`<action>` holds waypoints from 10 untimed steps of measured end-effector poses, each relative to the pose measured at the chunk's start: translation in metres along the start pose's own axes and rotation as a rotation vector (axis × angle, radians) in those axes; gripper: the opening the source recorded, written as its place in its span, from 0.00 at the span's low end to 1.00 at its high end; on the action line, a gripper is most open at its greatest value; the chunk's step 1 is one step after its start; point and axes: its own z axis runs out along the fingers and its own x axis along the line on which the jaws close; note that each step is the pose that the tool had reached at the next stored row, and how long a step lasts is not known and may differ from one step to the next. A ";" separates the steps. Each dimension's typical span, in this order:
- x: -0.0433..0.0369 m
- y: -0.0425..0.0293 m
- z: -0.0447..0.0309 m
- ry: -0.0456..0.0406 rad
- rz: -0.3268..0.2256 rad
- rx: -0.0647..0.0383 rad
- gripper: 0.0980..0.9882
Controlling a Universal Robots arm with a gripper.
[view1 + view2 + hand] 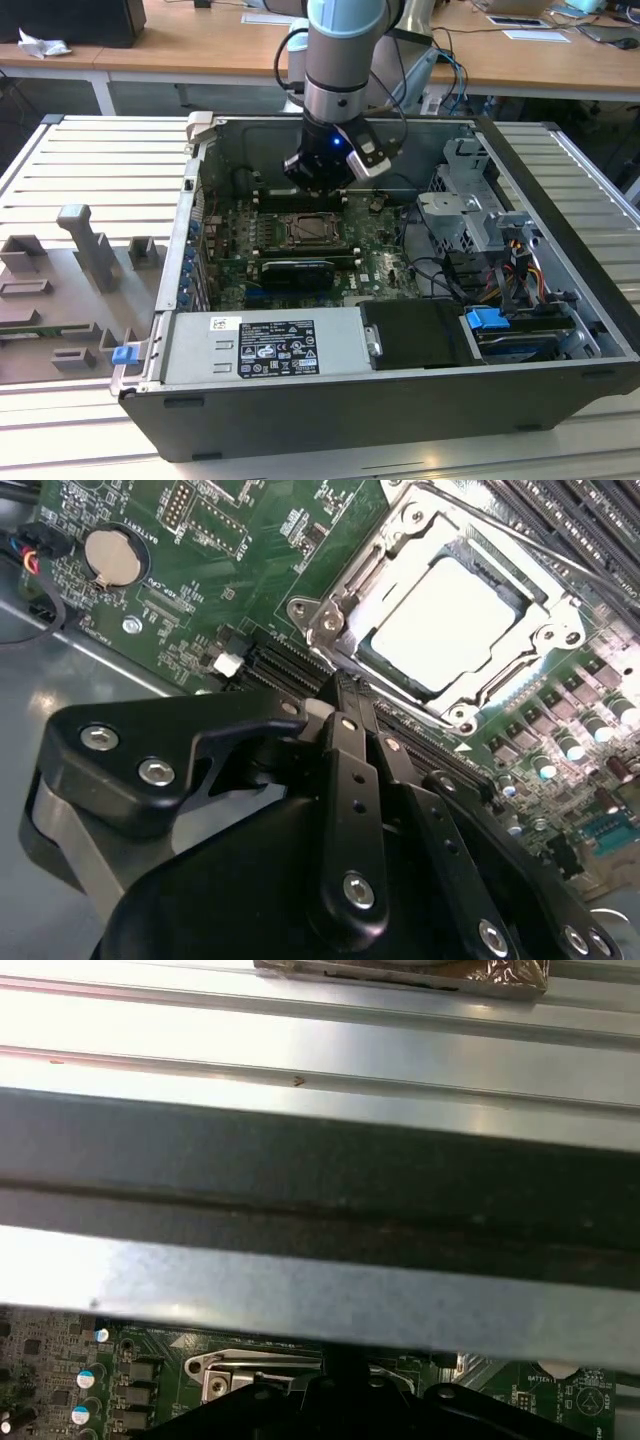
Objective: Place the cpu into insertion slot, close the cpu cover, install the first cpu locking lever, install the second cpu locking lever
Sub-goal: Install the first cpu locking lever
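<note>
two steps look done: the cpu (pixel 438 620) sits in the insertion slot (pixel 505 685), with the cpu cover (pixel 400 535) flat over it. one lever lies down along the socket, the other is still up. gripper (pixel 345 715) hovers beside, fingers clenched, empty.

The arm comes straight down from the top centre of the exterior view, its gripper (pixel 318 178) pointing downward, fingers (pixel 345 705) drawn together

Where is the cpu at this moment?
The cpu sits in the insertion slot, framed by the silver cpu cover in the second wrist view, with the end effector close beside the socket.
</note>
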 end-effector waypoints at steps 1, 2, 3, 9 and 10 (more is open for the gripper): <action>0.0001 -0.0007 -0.0001 -0.0001 0.000 0.000 0.01; 0.0001 -0.0014 -0.0001 -0.0001 0.000 0.000 0.01; 0.0002 -0.0017 -0.0001 0.0000 0.000 0.000 0.01; 0.0003 -0.0038 -0.0003 0.0000 0.000 0.000 0.01; 0.0004 -0.0041 -0.0004 0.0000 0.000 0.000 0.01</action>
